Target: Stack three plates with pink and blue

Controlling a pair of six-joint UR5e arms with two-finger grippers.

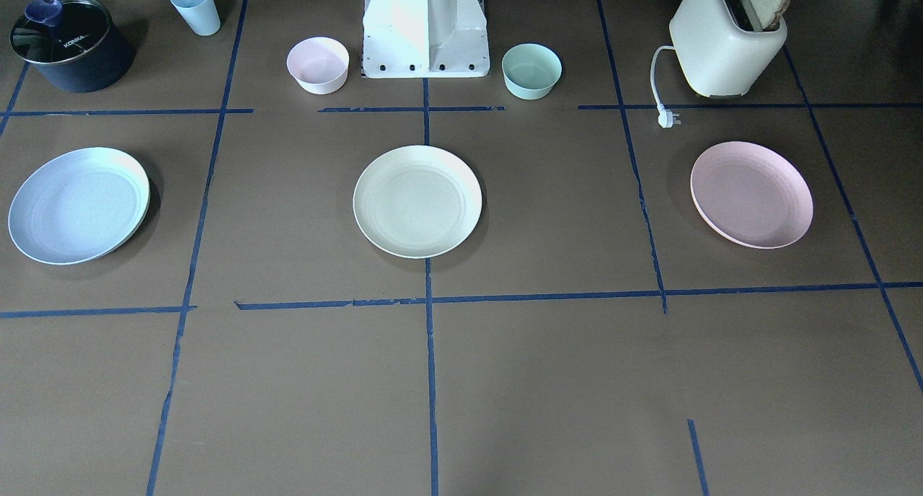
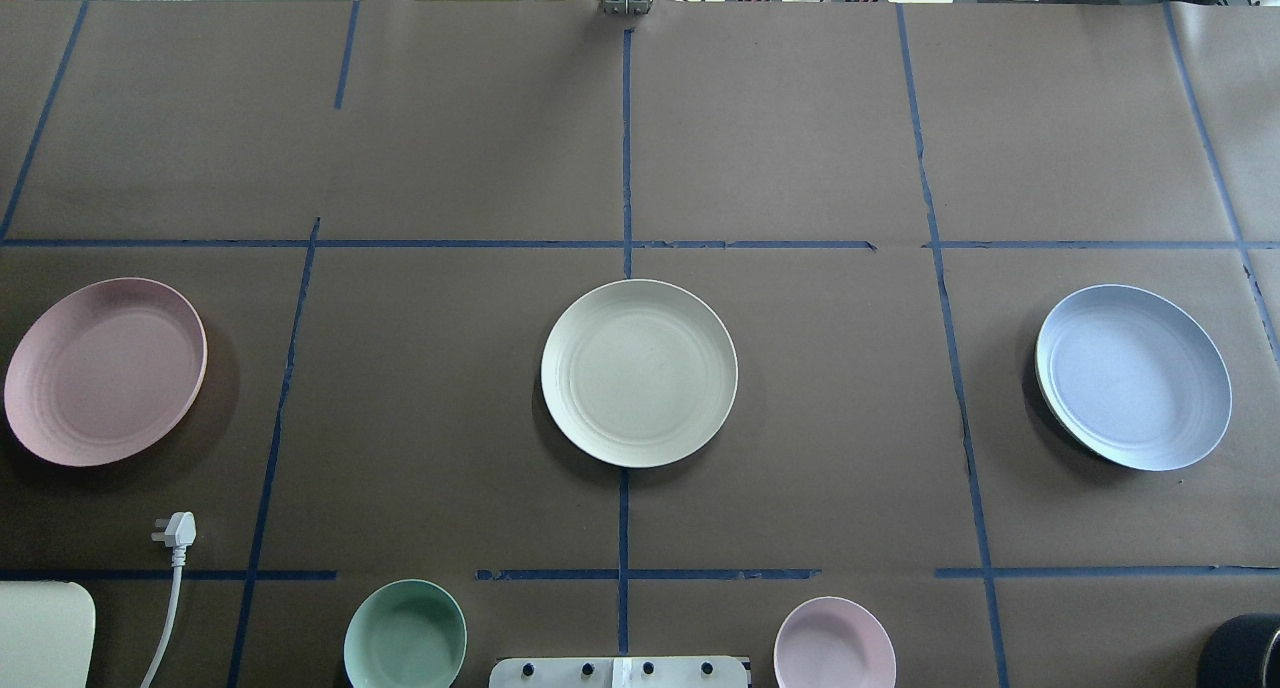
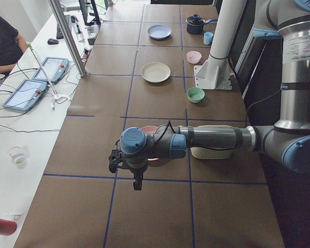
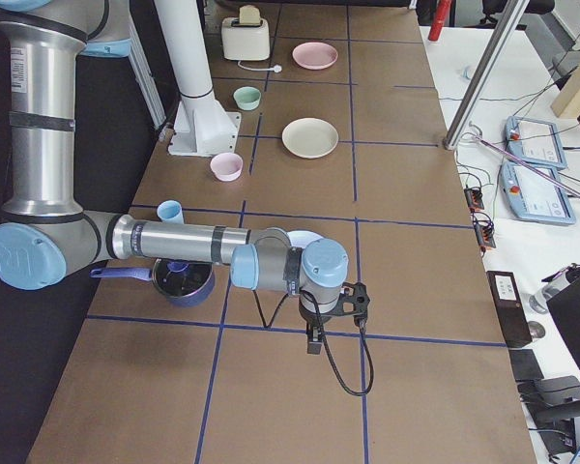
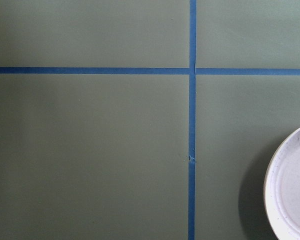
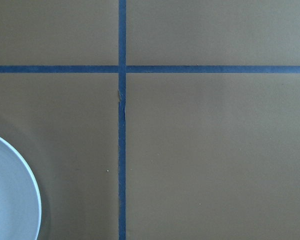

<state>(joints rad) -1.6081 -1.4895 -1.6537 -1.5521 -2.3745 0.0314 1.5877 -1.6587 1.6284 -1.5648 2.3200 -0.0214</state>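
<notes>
Three plates lie in a row on the brown table. The pink plate (image 2: 105, 370) is on my left, the cream plate (image 2: 639, 372) is in the middle, and the blue plate (image 2: 1134, 390) is on my right. My left gripper (image 3: 140, 174) hangs above the table by the pink plate (image 5: 292, 192). My right gripper (image 4: 359, 297) hangs by the blue plate (image 6: 10, 195). Both grippers show only in the side views, so I cannot tell whether they are open or shut. Nothing shows in either one.
Along the robot's edge stand a toaster (image 1: 727, 45) with bread and a loose plug (image 1: 668, 118), a green bowl (image 1: 531, 70), the robot base (image 1: 425, 38), a pink bowl (image 1: 318, 64), a blue cup (image 1: 196, 7) and a dark pot (image 1: 70, 45).
</notes>
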